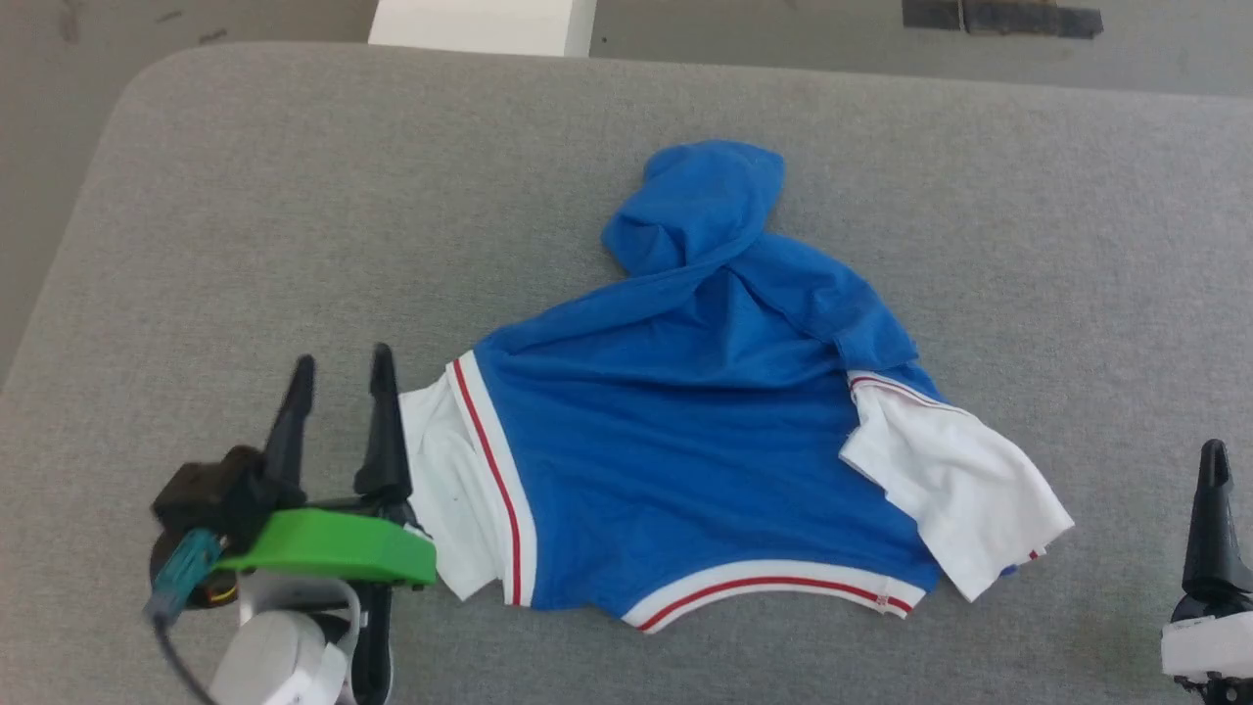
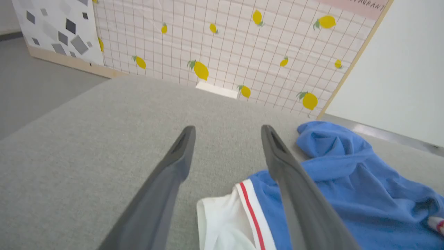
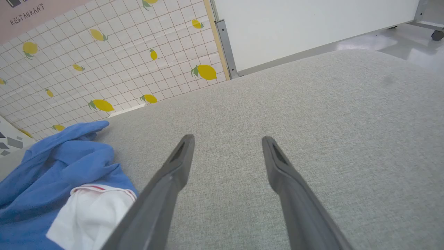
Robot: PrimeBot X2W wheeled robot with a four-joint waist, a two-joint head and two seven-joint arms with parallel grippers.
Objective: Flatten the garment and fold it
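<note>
Right wrist view: the word "RESTAURANT" is showing in dark slanted capitals on a pink panel at the upper left, directly above the lemon-printed grid wall.

Left wrist view: the pink panel is appearing at the top right edge. The frame is cutting off its lettering, so only the letters "AURANT" are reading clearly.

left gripper: lower left of head view; fingers spread apart, pointing up;
right gripper: lower right edge; fingers spread apart
</note>
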